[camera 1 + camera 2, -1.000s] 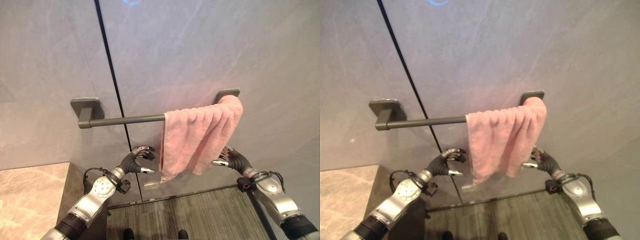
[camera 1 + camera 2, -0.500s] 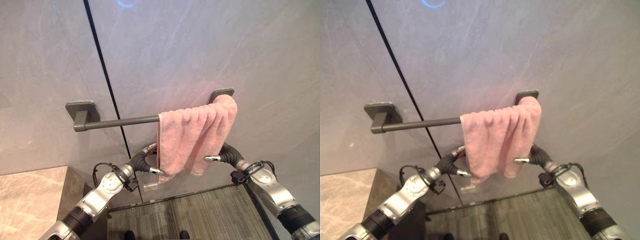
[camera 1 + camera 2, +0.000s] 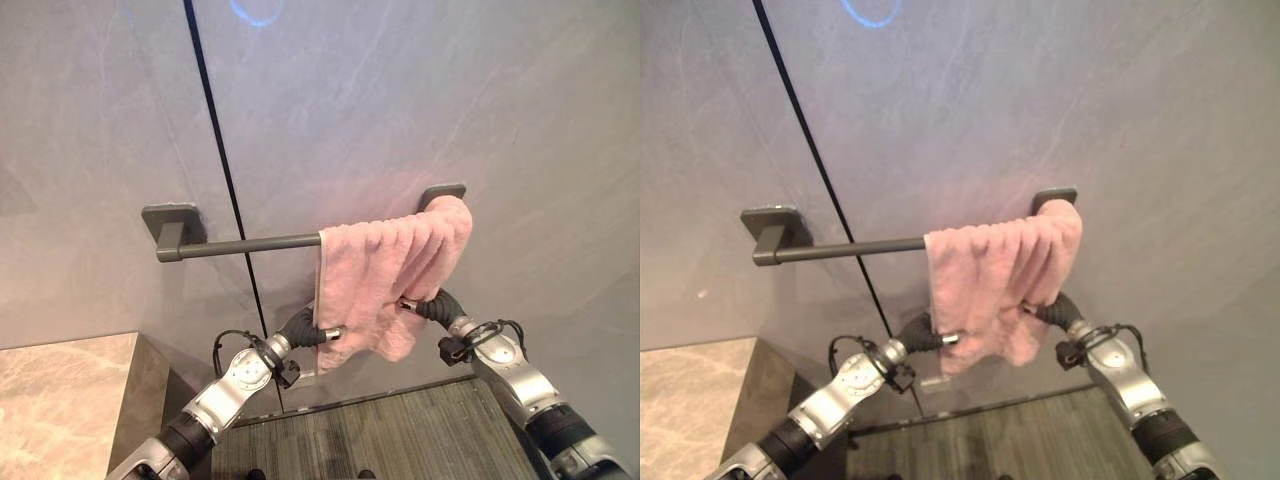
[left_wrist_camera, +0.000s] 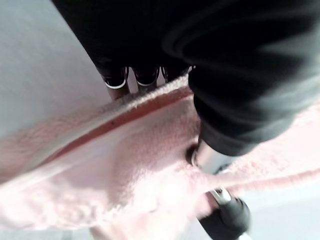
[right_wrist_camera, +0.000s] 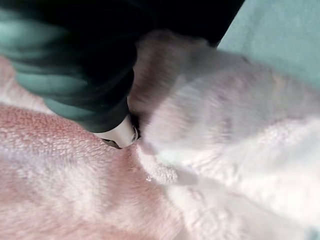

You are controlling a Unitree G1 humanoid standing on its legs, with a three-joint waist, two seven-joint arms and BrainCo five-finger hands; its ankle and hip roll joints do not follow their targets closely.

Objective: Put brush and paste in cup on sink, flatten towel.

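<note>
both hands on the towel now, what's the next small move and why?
Probably draw the left hand toward the bare end of the rail. The pink towel hangs bunched against the rail's right bracket, and both the left hand and right hand pinch its lower edges, so spreading it sideways should flatten it.

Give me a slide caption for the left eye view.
Both hands, left and right, pinch the pink towel bunched at the right end of the wall rail.
</note>
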